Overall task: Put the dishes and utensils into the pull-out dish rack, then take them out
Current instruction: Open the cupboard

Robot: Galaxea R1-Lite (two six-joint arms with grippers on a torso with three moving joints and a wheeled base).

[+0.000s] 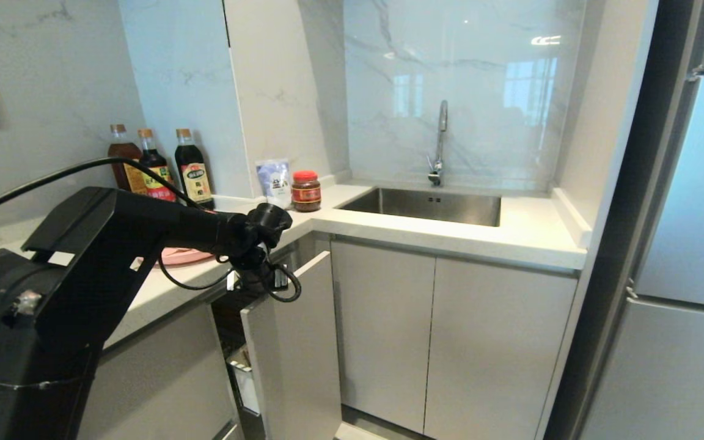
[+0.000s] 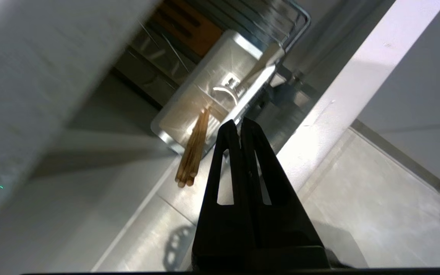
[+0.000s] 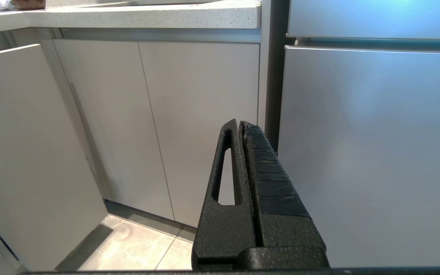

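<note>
The pull-out dish rack (image 2: pixel 298 23) stands drawn out under the counter, its white panel front (image 1: pixel 297 348) angled into the room. Inside it, the wooden chopsticks (image 2: pixel 195 149) lean out of the silver utensil cup (image 2: pixel 174 114), and a silver fork (image 2: pixel 229 82) appears to lean in the same cup. My left gripper (image 2: pixel 239 124) hangs shut just above the cup's rim, beside the chopsticks, and I see nothing held between its fingers. The pink plate (image 1: pixel 181 256) lies on the counter behind my left arm (image 1: pixel 266 223). The bowl is out of view. My right gripper (image 3: pixel 241 124) is shut and parked low, facing the cabinet doors.
Three sauce bottles (image 1: pixel 156 171), a small bag (image 1: pixel 275 180) and a red-lidded jar (image 1: pixel 306 190) stand at the counter's back corner. The sink (image 1: pixel 425 205) with its tap lies to the right, and the fridge (image 1: pixel 694 244) at far right. A brown wooden strip (image 2: pixel 189 28) sits in the rack.
</note>
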